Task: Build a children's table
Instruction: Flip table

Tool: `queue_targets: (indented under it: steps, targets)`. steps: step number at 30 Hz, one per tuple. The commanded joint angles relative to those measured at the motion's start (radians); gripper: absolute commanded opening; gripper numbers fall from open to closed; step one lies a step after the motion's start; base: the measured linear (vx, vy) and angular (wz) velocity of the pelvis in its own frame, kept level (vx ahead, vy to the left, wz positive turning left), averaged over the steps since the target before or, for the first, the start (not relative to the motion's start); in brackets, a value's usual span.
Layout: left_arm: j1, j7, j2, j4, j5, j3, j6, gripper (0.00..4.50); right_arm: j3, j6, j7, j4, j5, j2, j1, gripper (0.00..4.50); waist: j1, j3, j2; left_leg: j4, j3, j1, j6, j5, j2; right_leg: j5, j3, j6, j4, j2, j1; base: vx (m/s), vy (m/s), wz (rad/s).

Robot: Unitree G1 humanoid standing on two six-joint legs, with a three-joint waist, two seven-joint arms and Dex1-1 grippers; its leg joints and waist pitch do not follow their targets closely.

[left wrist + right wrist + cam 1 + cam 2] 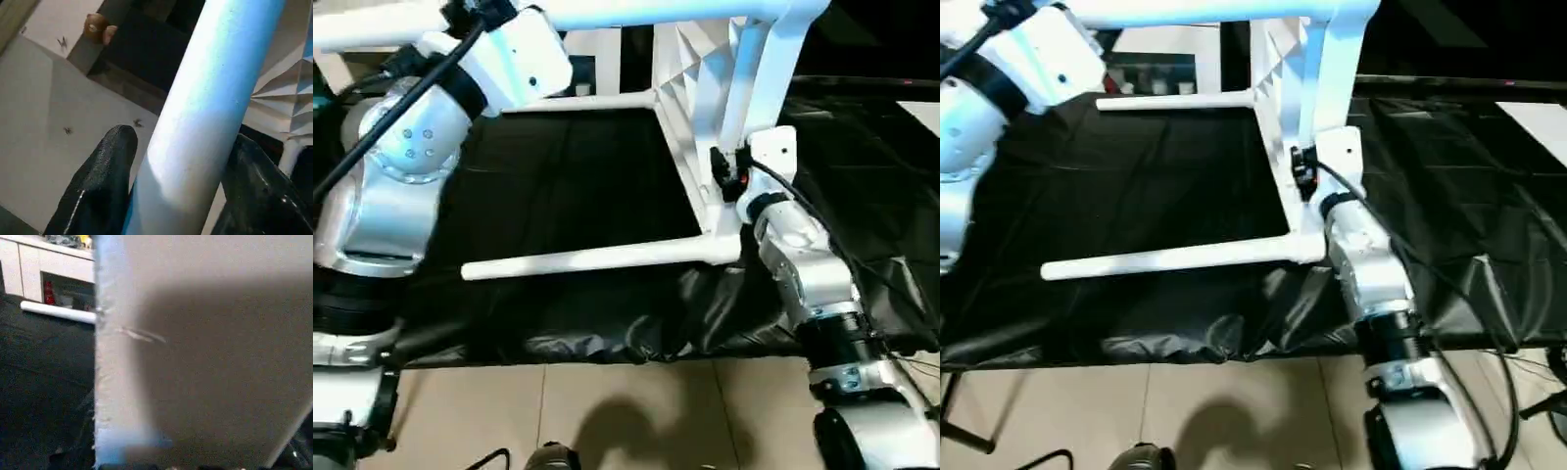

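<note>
- White plastic children's table [690, 166] stands on edge on the black-covered bench [558, 196], legs sticking out sideways.
- Left gripper [176, 171] fingers straddle the top tubular leg [607, 12], snug against it.
- Right gripper [729, 171] meets the tabletop edge; fingers' state unclear.
- Likely light, stiff, slick: hold near the sockets.

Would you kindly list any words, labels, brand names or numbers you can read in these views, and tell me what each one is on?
None can be read.
The tabletop, its legs and the silver forearms carry no visible lettering.
Items on the cabinet shelf are too blurred to show any text.
</note>
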Motion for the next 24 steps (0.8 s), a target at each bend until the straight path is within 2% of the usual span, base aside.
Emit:
queue_targets:
  steps: [1,3,5,6,7,8,9,11,12,14,15,16,17,18,19,20,21,24]
  targets:
    - [-0.014,0.024,-0.062,-0.022,-0.109,0.008,0.015,2.48,0.016,-0.038,0.041,-0.02,-0.042,-0.031,-0.055,1.94,-0.005,-0.081,-0.004,-0.065,-0.01,0.049,-0.074,-0.337,0.002,-0.192,0.004,-0.163,-0.071,-0.014,0.017,0.0,0.0,0.0]
    - [-0.009,0.049,-0.09,-0.015,-0.133,0.033,0.024,2.48,0.008,-0.031,0.074,-0.029,-0.041,-0.069,-0.088,1.94,-0.004,-0.083,-0.004,-0.06,-0.008,0.044,-0.052,-0.285,0.001,-0.16,0.005,-0.169,-0.069,-0.014,0.021,0.0,0.0,0.0]
    - [-0.012,0.085,-0.124,0.005,-0.179,0.098,0.044,2.48,0.005,-0.026,0.137,-0.024,-0.046,-0.138,-0.152,1.94,-0.005,-0.087,-0.007,-0.055,-0.006,0.04,-0.034,-0.24,-0.001,-0.121,0.003,-0.181,-0.064,-0.012,0.027,0.0,0.0,0.0]
    - [-0.015,0.096,-0.133,0.011,-0.189,0.12,0.049,2.48,0.005,-0.027,0.157,-0.018,-0.048,-0.158,-0.172,1.94,-0.001,-0.092,-0.008,-0.048,-0.004,0.037,-0.009,-0.19,-0.001,-0.068,0.003,-0.195,-0.058,-0.012,0.03,0.0,0.0,0.0]
    - [-0.015,0.096,-0.133,0.011,-0.189,0.12,0.049,2.48,0.005,-0.027,0.157,-0.018,-0.048,-0.158,-0.172,1.94,-0.001,-0.092,-0.008,-0.048,-0.004,0.037,-0.009,-0.19,-0.001,-0.068,0.003,-0.195,-0.058,-0.012,0.03,0.0,0.0,0.0]
    - [-0.021,0.109,-0.141,0.025,-0.211,0.164,0.057,2.48,0.002,-0.033,0.197,0.005,-0.054,-0.207,-0.227,1.94,0.002,-0.089,-0.003,-0.045,-0.001,0.03,0.024,-0.147,-0.004,-0.049,0.002,-0.21,-0.057,-0.011,0.029,0.0,0.0,0.0]
    - [-0.022,0.113,-0.145,0.026,-0.216,0.173,0.058,2.48,0.002,-0.034,0.204,0.009,-0.054,-0.215,-0.237,1.94,0.004,-0.092,-0.003,-0.04,0.0,0.031,0.035,-0.144,-0.004,-0.051,0.003,-0.215,-0.056,-0.012,0.029,0.0,0.0,0.0]
    - [-0.023,0.129,-0.158,0.033,-0.239,0.213,0.068,2.48,0.005,-0.042,0.237,0.031,-0.06,-0.253,-0.284,1.94,0.002,-0.089,0.0,-0.042,0.0,0.029,0.041,-0.152,-0.003,-0.067,0.001,-0.218,-0.059,-0.011,0.027,0.0,0.0,0.0]
    - [-0.022,0.136,-0.167,0.036,-0.25,0.231,0.075,2.47,0.01,-0.05,0.255,0.044,-0.068,-0.274,-0.309,1.94,0.001,-0.088,0.001,-0.04,0.0,0.033,0.034,-0.181,-0.002,-0.094,0.001,-0.221,-0.06,-0.009,0.025,0.0,0.0,0.0]
    - [-0.012,0.144,-0.193,0.04,-0.271,0.263,0.091,2.47,0.027,-0.069,0.306,0.077,-0.085,-0.318,-0.369,1.94,-0.001,-0.086,-0.003,-0.041,0.001,0.034,0.03,-0.204,-0.002,-0.125,0.0,-0.222,-0.064,-0.009,0.023,0.0,0.0,0.0]
    - [0.011,0.143,-0.218,0.038,-0.289,0.281,0.109,2.46,0.042,-0.08,0.362,0.111,-0.093,-0.354,-0.428,1.94,-0.001,-0.085,-0.004,-0.04,0.001,0.036,0.031,-0.213,-0.002,-0.135,0.0,-0.222,-0.066,-0.009,0.023,0.0,0.0,0.0]
    - [0.013,0.142,-0.219,0.038,-0.29,0.282,0.11,2.45,0.043,-0.081,0.365,0.112,-0.094,-0.356,-0.431,1.93,-0.001,-0.083,-0.007,-0.04,0.001,0.035,0.034,-0.224,-0.001,-0.155,0.0,-0.226,-0.068,-0.01,0.023,0.0,0.0,0.0]
    - [0.023,0.141,-0.227,0.037,-0.296,0.285,0.119,2.44,0.047,-0.084,0.384,0.125,-0.095,-0.366,-0.451,1.93,-0.001,-0.082,-0.005,-0.039,0.001,0.036,0.036,-0.233,0.001,-0.174,0.001,-0.22,-0.07,-0.012,0.021,0.0,0.0,0.0]
    - [0.039,0.138,-0.233,0.033,-0.299,0.282,0.125,2.43,0.05,-0.085,0.404,0.138,-0.097,-0.374,-0.472,1.93,-0.003,-0.08,-0.006,-0.042,-0.002,0.032,0.032,-0.243,0.0,-0.193,-0.002,-0.216,-0.071,-0.011,0.021,0.0,0.0,0.0]
    - [0.072,0.134,-0.241,0.019,-0.298,0.272,0.14,2.43,0.054,-0.092,0.442,0.174,-0.102,-0.386,-0.514,1.93,-0.005,-0.079,-0.01,-0.041,0.0,0.035,0.03,-0.258,0.003,-0.206,-0.001,-0.214,-0.073,-0.011,0.017,0.0,0.0,0.0]
    - [0.077,0.133,-0.242,0.017,-0.297,0.269,0.144,2.42,0.055,-0.094,0.449,0.179,-0.102,-0.387,-0.519,1.93,-0.009,-0.078,-0.011,-0.042,-0.002,0.034,0.025,-0.276,0.002,-0.226,-0.003,-0.208,-0.073,-0.01,0.018,0.0,0.0,0.0]
    - [0.089,0.129,-0.243,0.011,-0.296,0.264,0.151,2.39,0.058,-0.098,0.465,0.19,-0.102,-0.391,-0.531,1.93,-0.012,-0.077,-0.009,-0.043,-0.003,0.035,0.021,-0.294,0.003,-0.245,-0.002,-0.201,-0.076,-0.011,0.015,0.0,0.0,0.0]
    - [0.147,0.111,-0.248,-0.024,-0.285,0.237,0.186,2.33,0.082,-0.121,0.556,0.232,-0.102,-0.402,-0.569,1.93,-0.014,-0.075,-0.018,-0.044,-0.004,0.037,0.013,-0.325,0.005,-0.284,-0.003,-0.184,-0.079,-0.011,0.011,0.0,0.0,0.0]
